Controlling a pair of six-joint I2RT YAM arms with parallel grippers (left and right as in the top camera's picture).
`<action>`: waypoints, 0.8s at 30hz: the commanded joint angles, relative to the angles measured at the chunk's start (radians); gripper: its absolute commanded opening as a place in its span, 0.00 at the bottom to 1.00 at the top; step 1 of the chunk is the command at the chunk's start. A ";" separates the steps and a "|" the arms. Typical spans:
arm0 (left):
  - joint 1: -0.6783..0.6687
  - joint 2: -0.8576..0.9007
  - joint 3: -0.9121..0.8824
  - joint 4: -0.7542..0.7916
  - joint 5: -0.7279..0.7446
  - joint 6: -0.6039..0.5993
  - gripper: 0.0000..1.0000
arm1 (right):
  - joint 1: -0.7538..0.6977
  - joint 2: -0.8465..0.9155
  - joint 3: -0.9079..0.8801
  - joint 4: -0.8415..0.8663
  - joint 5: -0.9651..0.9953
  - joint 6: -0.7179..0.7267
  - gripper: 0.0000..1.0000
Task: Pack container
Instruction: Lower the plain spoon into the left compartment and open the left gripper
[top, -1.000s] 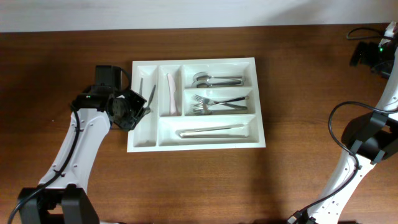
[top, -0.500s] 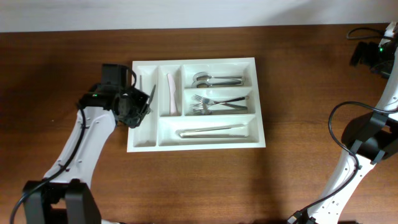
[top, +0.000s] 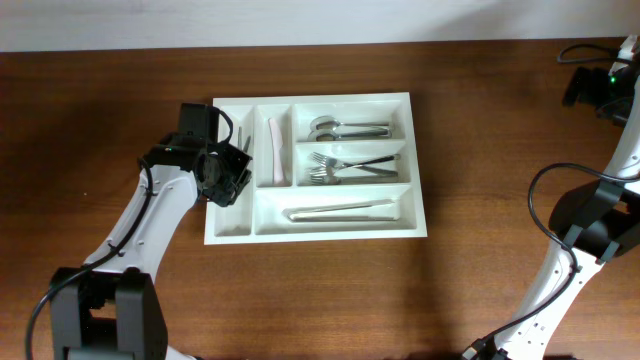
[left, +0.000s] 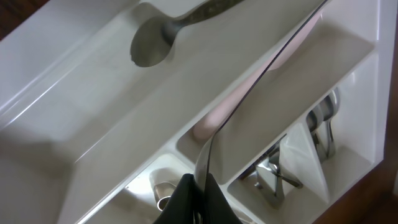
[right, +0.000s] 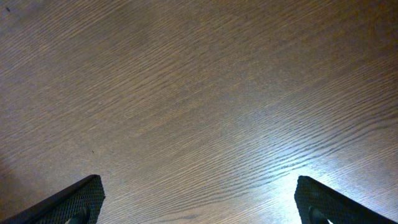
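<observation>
The container (top: 418, 165), a white cutlery tray, lies in the middle of the table. My left gripper (top: 228, 172) (left: 199, 186) hangs over its leftmost narrow compartment, shut on a thin dark metal utensil (left: 205, 155) seen edge on, which slants up and away from the jaws. Below it a dark spoon (left: 149, 46) lies in that compartment, and a pink utensil (left: 292, 46) lies in the one beside it. Spoons (top: 345, 128), forks (top: 345, 165) and a long pale utensil (top: 340, 210) fill the three long compartments. My right gripper (right: 202, 196) is open over bare wood.
The right arm (top: 590, 220) stands at the table's right edge with cables (top: 590, 60) at the back right corner. Brown wood table (top: 320, 290) surrounds the tray on all sides.
My left gripper has moved right and a little back, from beside the tray's left wall to over its leftmost compartment, carrying the utensil. The right arm has not moved.
</observation>
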 joint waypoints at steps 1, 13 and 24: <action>-0.001 0.009 0.019 -0.024 -0.002 -0.005 0.05 | -0.007 -0.039 -0.005 0.002 -0.001 0.001 0.99; -0.001 0.009 0.014 -0.077 -0.048 0.022 0.12 | -0.007 -0.039 -0.005 0.002 -0.001 0.001 0.99; 0.001 0.007 0.033 0.017 -0.057 0.131 0.26 | -0.008 -0.039 -0.005 0.002 -0.001 0.001 0.99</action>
